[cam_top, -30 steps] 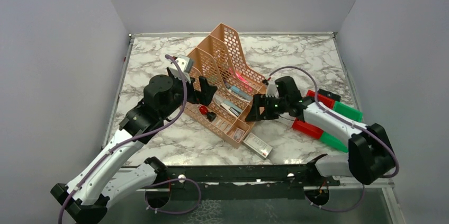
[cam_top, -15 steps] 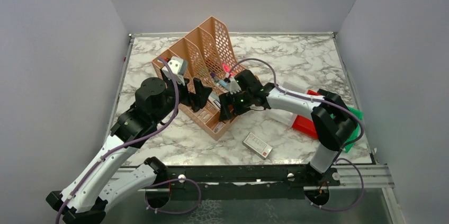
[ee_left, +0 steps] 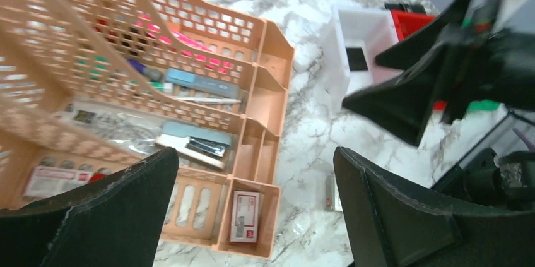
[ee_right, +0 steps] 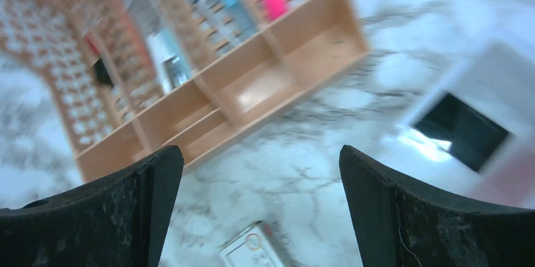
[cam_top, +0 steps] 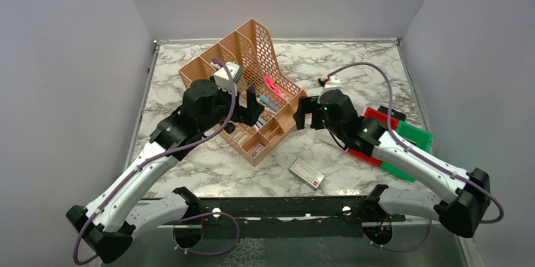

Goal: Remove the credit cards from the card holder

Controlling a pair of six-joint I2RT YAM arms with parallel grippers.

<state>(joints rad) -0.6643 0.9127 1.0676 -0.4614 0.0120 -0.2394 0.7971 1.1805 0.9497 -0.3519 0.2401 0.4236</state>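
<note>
Fingers (ee_left: 94, 216) of the left gripper (ee_left: 255, 160) and right gripper (ee_right: 260, 153) are gaping wide, gripping nothing, while the flat black card holder (ee_left: 192, 136) is lying in the clear bin beside the peach perforated plastic organiser (ee_left: 265, 46).

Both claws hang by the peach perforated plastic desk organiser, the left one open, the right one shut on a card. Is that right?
Not quite: the right claw is open too and holds nothing, as the right wrist view shows. The left claw is open, and both hang by the peach perforated plastic desk organiser.
</note>
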